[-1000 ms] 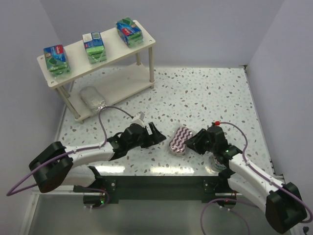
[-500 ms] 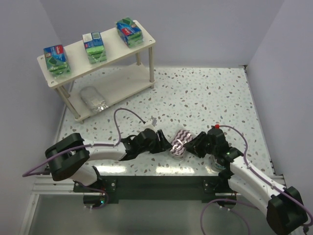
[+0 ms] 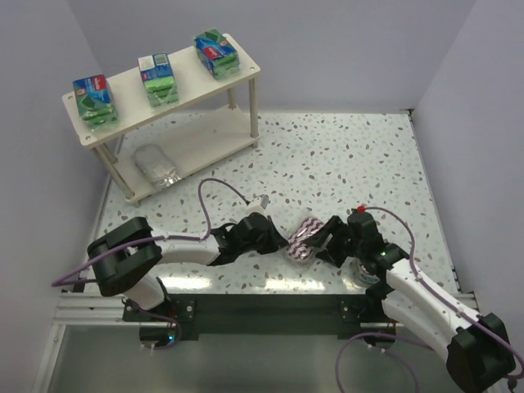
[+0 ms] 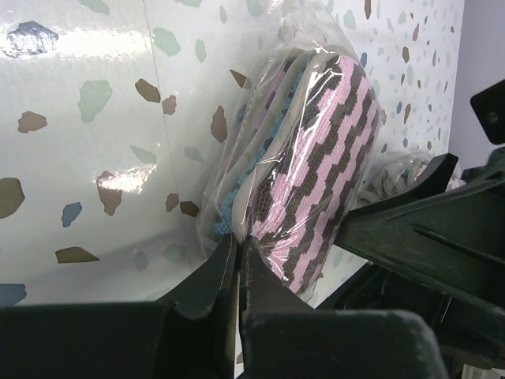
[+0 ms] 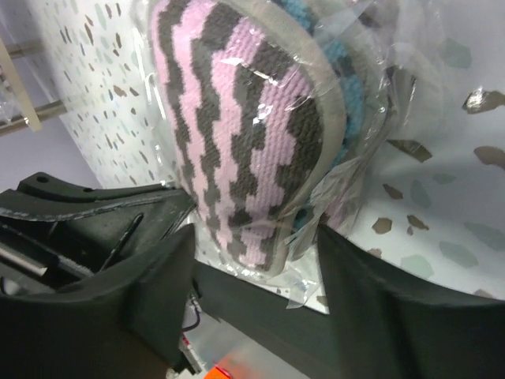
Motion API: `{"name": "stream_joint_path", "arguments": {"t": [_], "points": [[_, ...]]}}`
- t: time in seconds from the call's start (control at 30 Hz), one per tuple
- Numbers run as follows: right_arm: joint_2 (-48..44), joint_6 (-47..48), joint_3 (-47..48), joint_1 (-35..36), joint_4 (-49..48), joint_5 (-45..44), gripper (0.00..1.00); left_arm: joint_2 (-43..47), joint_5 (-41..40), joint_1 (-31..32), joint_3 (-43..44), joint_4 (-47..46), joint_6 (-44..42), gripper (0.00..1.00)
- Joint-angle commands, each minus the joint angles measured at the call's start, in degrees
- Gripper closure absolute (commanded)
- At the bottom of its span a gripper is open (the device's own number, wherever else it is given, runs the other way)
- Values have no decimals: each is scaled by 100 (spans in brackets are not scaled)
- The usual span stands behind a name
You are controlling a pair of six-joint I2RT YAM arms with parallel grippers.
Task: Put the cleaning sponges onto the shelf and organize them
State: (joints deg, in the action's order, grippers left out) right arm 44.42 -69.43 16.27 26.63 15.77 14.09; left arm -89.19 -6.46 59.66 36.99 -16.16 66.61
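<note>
Table [image 3: 344, 155]: a white top speckled with grey and brown flecks, with pale walls on its left, far and right sides.
Shelf [image 3: 125, 88]: a cream two-level rack on thin legs, standing at the far left corner of the table, well apart from both my grippers.
Green-and-blue packs [image 3: 158, 79]: three wrapped packs spaced in a row along the top board of the shelf, one at the left end, one in the middle and one at the right end.
Silvery pack [image 3: 155, 166]: lies on the lower board of the shelf, towards its left end.
Striped pads [image 3: 304, 236]: oval pads with purple and dark wavy stripes, bagged together in clear film. They stand on edge on the table near its near edge, about mid-width, between my two grippers and not on the shelf.
Right gripper [image 5: 254, 233]: reaches in from the right. My fingers sit on either side of the striped pads [image 5: 245, 134] and are opening.
Left gripper [image 4: 237, 251]: reaches in from the left. My fingers are pressed together, their tips at the loose edge of the film around the striped pads [image 4: 316, 174]. I cannot tell whether any film is caught between them.
</note>
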Motion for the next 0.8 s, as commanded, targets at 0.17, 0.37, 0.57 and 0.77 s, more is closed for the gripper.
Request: {"name": "stream_joint_path", "arguments": {"t": [0.17, 0.37, 0.57, 0.77], "points": [[-276, 702, 1360, 26, 1699, -309, 14, 463, -452, -15, -60, 543, -113, 100], [-320, 1080, 1950, 26, 2316, -547, 11, 1297, -514, -481, -455, 658, 36, 100], [-408, 1151, 2099, 26, 2431, -547, 10, 2185, -909, -982, -334, 965, 54, 100], [-461, 1221, 2108, 26, 2484, -486, 10, 2652, -1674, -1719, -271, 905, 334, 100]]}}
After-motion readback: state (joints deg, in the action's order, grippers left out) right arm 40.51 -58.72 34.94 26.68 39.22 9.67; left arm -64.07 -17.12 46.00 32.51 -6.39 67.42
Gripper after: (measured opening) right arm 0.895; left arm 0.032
